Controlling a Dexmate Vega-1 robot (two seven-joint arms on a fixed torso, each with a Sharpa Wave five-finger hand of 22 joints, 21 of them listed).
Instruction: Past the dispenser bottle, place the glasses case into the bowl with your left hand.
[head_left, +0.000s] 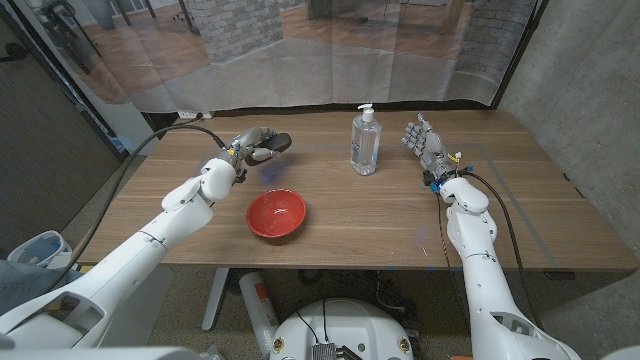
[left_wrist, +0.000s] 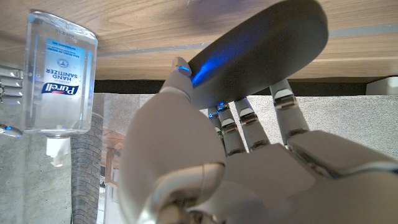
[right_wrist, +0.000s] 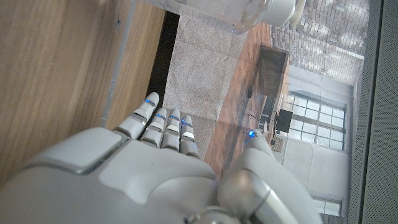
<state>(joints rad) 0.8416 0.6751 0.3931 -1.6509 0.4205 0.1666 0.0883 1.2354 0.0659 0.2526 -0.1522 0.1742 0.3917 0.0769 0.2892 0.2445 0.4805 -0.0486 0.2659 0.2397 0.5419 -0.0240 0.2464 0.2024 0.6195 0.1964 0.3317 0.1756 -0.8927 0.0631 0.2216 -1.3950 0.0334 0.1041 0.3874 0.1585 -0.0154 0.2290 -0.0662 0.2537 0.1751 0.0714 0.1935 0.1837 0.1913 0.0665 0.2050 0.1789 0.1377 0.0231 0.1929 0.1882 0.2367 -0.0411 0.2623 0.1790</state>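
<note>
At the far left of the table (head_left: 420, 215), the left hand (head_left: 247, 146) holds the dark glasses case (head_left: 272, 145) off the wood, beyond the red bowl (head_left: 276, 214) and left of the Purell dispenser bottle (head_left: 365, 142). The case looks like a light, rigid, smooth shell, so likely slippery; the grip across its long body, thumb (left_wrist: 180, 78) on one side and fingers (left_wrist: 247, 127) on the other, seems right. The right hand (head_left: 424, 146) stands near the bottle's right, fingers apart, holding nothing.
</note>
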